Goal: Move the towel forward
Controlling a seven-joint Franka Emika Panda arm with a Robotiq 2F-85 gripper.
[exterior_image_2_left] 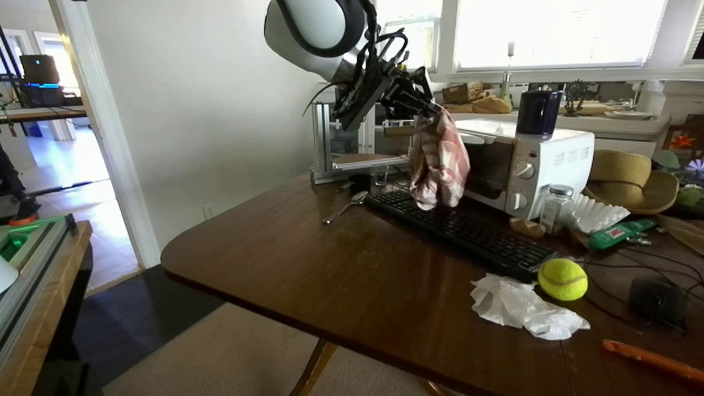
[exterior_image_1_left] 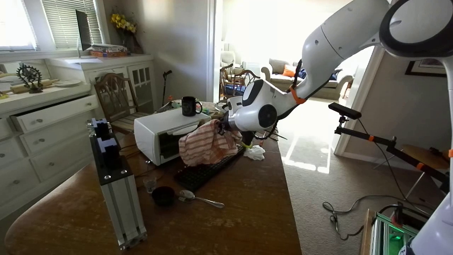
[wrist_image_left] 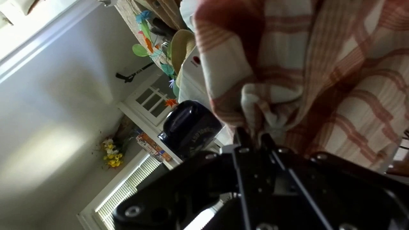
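The towel, a rumpled cloth with red and white stripes and checks, shows in both exterior views (exterior_image_1_left: 205, 145) (exterior_image_2_left: 440, 159). It fills the upper right of the wrist view (wrist_image_left: 284, 57). My gripper (wrist_image_left: 252, 136) is shut on a bunched part of the towel; the fingertips pinch it with a thin fold between them. The gripper also shows in both exterior views (exterior_image_1_left: 222, 126) (exterior_image_2_left: 432, 107). The towel hangs down in front of the toaster oven, over the keyboard. I cannot tell whether its lower edge touches the keyboard.
The white toaster oven (exterior_image_2_left: 561, 165) bears a dark mug (exterior_image_2_left: 539, 113). The black keyboard (exterior_image_2_left: 467, 231) lies along its front. A spoon (exterior_image_2_left: 346, 208), a dark bowl (exterior_image_1_left: 163, 196), a tennis ball (exterior_image_2_left: 562, 279) and crumpled white plastic (exterior_image_2_left: 522, 308) are nearby. A metal frame (exterior_image_1_left: 120, 198) stands at a table end.
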